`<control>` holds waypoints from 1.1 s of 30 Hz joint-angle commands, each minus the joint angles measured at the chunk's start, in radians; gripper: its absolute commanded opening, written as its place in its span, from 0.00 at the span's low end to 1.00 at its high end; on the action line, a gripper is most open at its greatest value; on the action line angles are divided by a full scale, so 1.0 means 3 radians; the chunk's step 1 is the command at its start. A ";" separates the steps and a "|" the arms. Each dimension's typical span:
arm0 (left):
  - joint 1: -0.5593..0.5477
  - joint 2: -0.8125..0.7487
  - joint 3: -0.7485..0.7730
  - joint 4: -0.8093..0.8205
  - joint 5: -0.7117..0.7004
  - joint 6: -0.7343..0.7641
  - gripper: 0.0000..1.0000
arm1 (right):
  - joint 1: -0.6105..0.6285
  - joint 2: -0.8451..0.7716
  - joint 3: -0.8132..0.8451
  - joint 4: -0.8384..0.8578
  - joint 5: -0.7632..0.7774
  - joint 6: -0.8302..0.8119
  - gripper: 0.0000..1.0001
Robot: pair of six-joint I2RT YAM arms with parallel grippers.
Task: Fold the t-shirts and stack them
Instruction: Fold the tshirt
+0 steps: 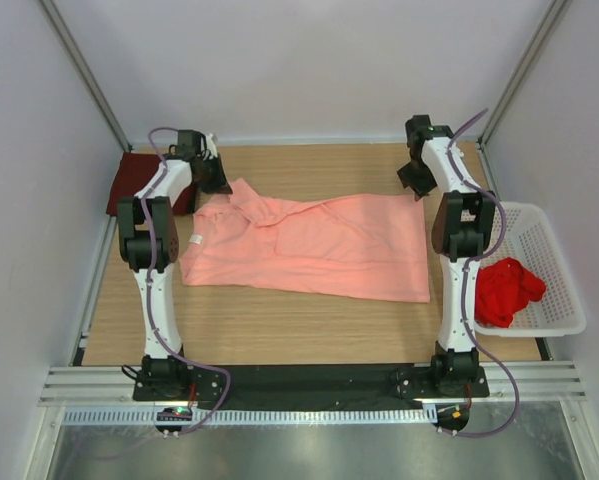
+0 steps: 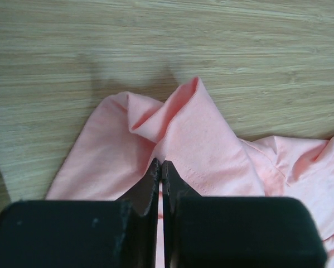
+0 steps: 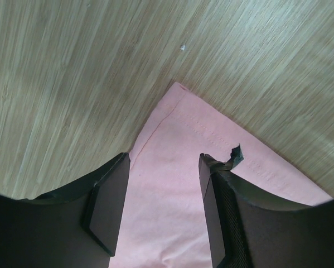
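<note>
Salmon t-shirt (image 2: 207, 139) edge pinched, left hand (image 2: 161, 163) clamped

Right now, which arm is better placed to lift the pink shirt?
Left, probably: the left fingers are shut on the pink shirt at its far edge, while the right fingers stand open over its other corner.

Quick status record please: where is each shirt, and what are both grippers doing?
salmon-pink cloth t-shirt: spread on wooden table, far-left corner rumpled
dark maroon cloth t-shirt: at table's far-left edge
bright red cloth t-shirt: crumpled in white perforated plastic basket
left gripper: jaws shut on pink shirt's far-left corner
right gripper: jaws open over its far-right corner
</note>
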 commanded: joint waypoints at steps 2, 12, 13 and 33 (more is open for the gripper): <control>0.0013 -0.0267 0.0121 -0.0088 -0.0094 -0.0189 0.00 | -0.0033 -0.0026 0.0036 -0.0031 0.0077 0.0183 0.59; 0.0013 -0.0461 0.0049 -0.0241 -0.0227 -0.0415 0.00 | -0.0074 0.0091 0.0057 -0.0016 0.0113 0.0413 0.59; 0.0018 -0.0466 0.0049 -0.0247 -0.0232 -0.0435 0.00 | -0.0079 0.0097 0.0052 -0.0005 0.0113 0.0434 0.59; 0.0018 -0.0523 0.0289 -0.0732 -0.0401 -0.0537 0.00 | -0.0289 0.0270 0.0133 0.0025 0.0056 0.0690 0.59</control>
